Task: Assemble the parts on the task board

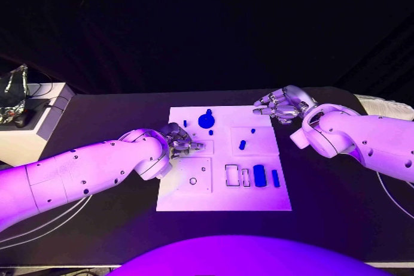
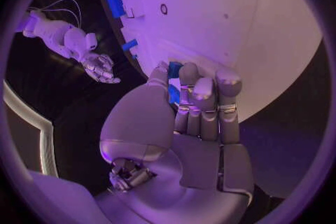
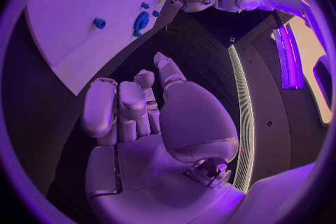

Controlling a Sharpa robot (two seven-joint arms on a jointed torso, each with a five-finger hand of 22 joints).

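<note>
A: What does the head view show?

B: A flat white task board (image 1: pixel 224 201) lies in the middle of the black table (image 1: pixel 103 228). Small blue parts sit on it. One is a long rounded block (image 1: pixel 259 175) near the front, next to a thin blue bar (image 1: pixel 275 178). A bigger blue part (image 1: pixel 206 120) with a round body sits near the far edge.

A: Where is the left hand (image 1: pixel 179 141)?

B: It rests over the left side of the board. From above I cannot tell what it holds.

A: Does another view help?

B: Yes. In the left wrist view the left hand's fingers (image 2: pixel 203 92) curl in toward the thumb, and a small blue piece (image 2: pixel 174 82) is pinched between them, just over the board's edge.

A: And the right hand (image 1: pixel 277 106)?

B: It hangs off the board, by its far right corner, above the dark table. The right wrist view shows its shiny silver fingers (image 3: pixel 126 106) bent a little, apart from the thumb, with nothing in them.

A: What do the arms look like?

B: Smooth, white and round. Each reaches in from its own side.
</note>
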